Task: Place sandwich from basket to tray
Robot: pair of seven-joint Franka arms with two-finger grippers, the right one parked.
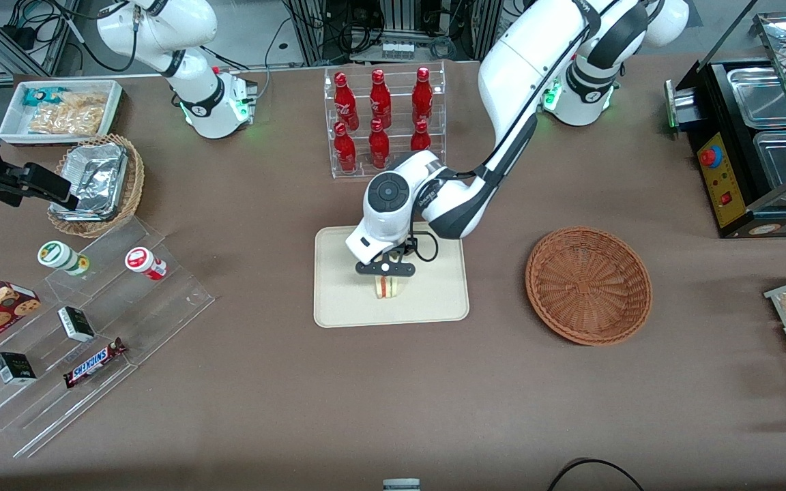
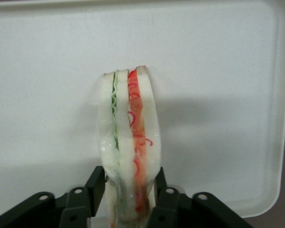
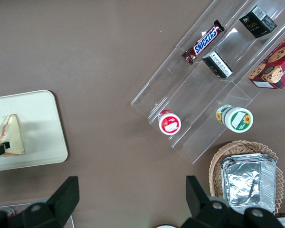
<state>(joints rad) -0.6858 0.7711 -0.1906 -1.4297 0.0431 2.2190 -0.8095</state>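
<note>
Your gripper (image 1: 385, 271) sits low over the tray (image 1: 338, 307), with its two fingers (image 2: 96, 183) pressed against the bread faces of the sandwich (image 1: 387, 286). The wrist view shows the wedge standing on edge between them, its green and orange-red filling lines facing the camera. So the fingers are closed onto the sandwich, only as wide apart as the wedge is thick.

The basket (image 1: 589, 284) lies at about three o'clock from the tray, toward the working arm's end of the table, and nothing shows inside it. The carry is therefore done, by the look of it. The sandwich is already over the middle of the tray, a little toward its six o'clock edge.

What you cannot read for certain is whether the wedge rests on the tray surface or hangs just above it; the shadow under it in the parked arm's wrist view suggests contact or very near it.

What is left is small: release the sandwich and lift the arm clear. Expect the wedge may tip flat once freed.
</note>
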